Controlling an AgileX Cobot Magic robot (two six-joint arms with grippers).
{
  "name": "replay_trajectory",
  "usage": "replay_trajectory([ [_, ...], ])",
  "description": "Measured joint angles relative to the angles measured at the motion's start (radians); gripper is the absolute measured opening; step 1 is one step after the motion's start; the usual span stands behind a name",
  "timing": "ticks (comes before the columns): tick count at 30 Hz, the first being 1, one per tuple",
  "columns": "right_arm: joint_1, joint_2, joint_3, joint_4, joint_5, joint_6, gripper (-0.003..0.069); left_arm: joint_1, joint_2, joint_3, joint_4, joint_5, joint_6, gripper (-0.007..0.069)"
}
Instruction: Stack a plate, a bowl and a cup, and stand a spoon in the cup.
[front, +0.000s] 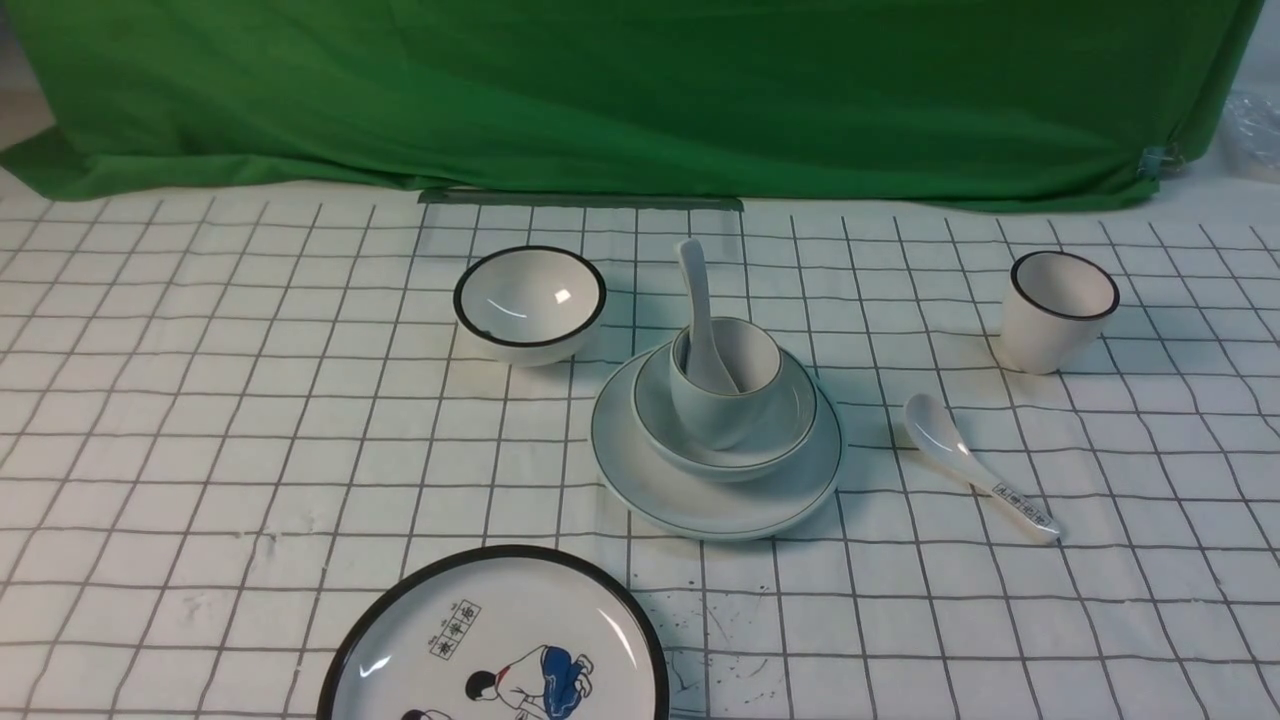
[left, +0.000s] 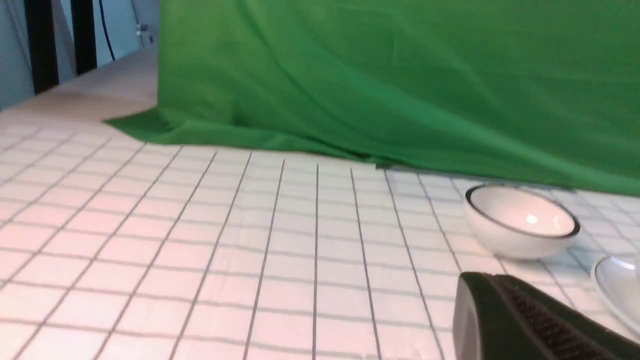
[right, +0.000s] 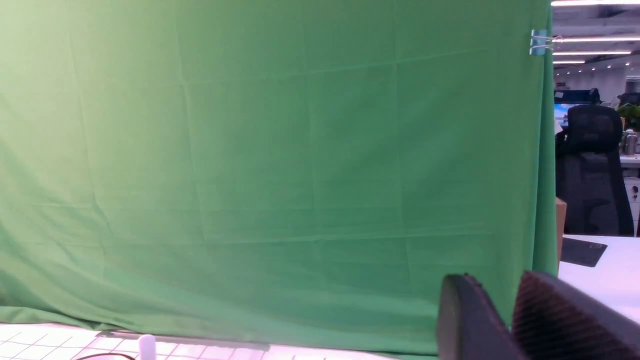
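**Nested tableware with spoon in cup; both grippers apart from the stack**

Neither arm enters the front view. In the left wrist view, the left gripper (left: 482, 279) is closed, its fingers together and holding nothing; it points out over the gridded tabletop (front: 260, 440). In the right wrist view, the right gripper (right: 494, 281) is slightly open, a narrow gap between its fingertips with nothing in it; a green cloth (right: 300, 175) fills much of the view beyond.

In the front view, the plate (front: 660, 502) lies flat on the tabletop and bears the bowl (front: 655, 420). Within the bowl rests the cup (front: 720, 415), and within the cup stands the spoon (front: 700, 310), its scoop inside and its handle rising at a slant above the rim.

Around this stack are a black-rimmed bowl (front: 530, 305), farther from the robot and to the left, and a black-rimmed cup (front: 1055, 315), upright, well to the right; no contents are visible in either. A printed spoon (front: 975, 465) lies to the stack's right, and a cartoon plate (front: 530, 625), partly cropped, lies nearer the robot.
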Motion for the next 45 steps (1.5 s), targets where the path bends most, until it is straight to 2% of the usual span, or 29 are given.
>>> replay_trajectory([
  [5,0.0,0.0,0.0,0.0,0.0,0.0,0.0188,-0.022,0.0,0.014,0.003,0.044,0.018,0.0002],
  [28,0.0,0.0,0.0,0.0,0.0,-0.002,0.0234,-0.022,0.0,0.014,0.003,0.044,0.019,0.0002],
  [31,-0.005,-0.007,0.0,0.0,0.026,-0.077,0.0234,-0.022,0.0,0.014,0.005,0.044,0.018,0.0002],
  [34,-0.058,-0.033,0.0,0.0,0.171,-0.208,0.0236,-0.022,0.0,0.014,0.008,0.044,0.018,0.0002],
  [35,-0.058,-0.033,0.0,0.0,0.171,-0.217,0.0236,-0.022,0.0,0.014,0.008,0.044,0.018,0.0002],
  [37,-0.127,-0.039,0.012,0.0,0.301,-0.291,0.0235,-0.022,0.0,0.014,0.012,0.044,0.018,0.0002],
  [40,-0.183,-0.041,0.076,0.0,0.335,-0.304,0.0237,-0.022,0.0,0.014,0.013,0.044,0.018,0.0002],
  [45,-0.2,-0.066,0.286,0.0,0.247,-0.291,0.0237,-0.022,0.0,0.014,0.013,0.044,0.018,0.0002],
])
